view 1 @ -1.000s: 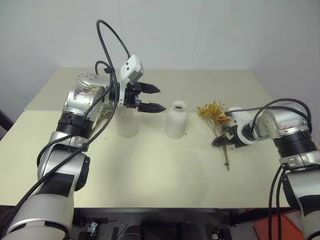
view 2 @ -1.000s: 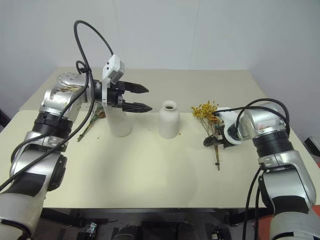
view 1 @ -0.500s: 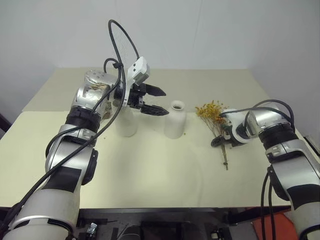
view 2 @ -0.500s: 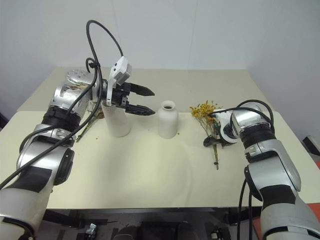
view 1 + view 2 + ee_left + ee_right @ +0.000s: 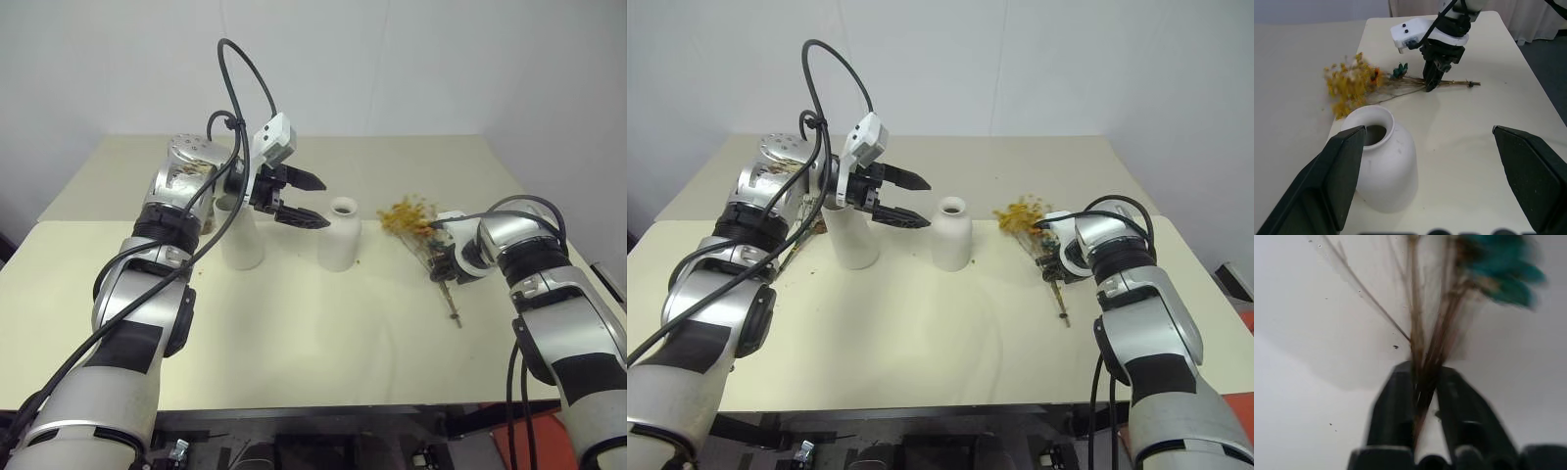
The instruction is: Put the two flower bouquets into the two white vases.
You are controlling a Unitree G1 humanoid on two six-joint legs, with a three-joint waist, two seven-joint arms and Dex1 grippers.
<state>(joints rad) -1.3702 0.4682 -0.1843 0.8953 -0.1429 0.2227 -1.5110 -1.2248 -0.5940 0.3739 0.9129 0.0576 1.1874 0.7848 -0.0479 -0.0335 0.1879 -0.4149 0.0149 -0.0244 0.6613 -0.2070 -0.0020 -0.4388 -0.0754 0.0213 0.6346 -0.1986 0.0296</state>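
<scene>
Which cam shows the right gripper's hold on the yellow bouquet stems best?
Right wrist view: the right gripper is shut on the yellow bouquet, stems pinched between both fingers. The left wrist view shows the same pinch from farther off, over the narrow-neck vase. In the eye views the wrist largely hides the contact.

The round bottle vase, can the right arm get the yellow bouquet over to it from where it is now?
Probably yes. The right claw is shut on the yellow bouquet, and bare table lies between it and the bottle vase. The open left claw hovers near the mouth.
</scene>
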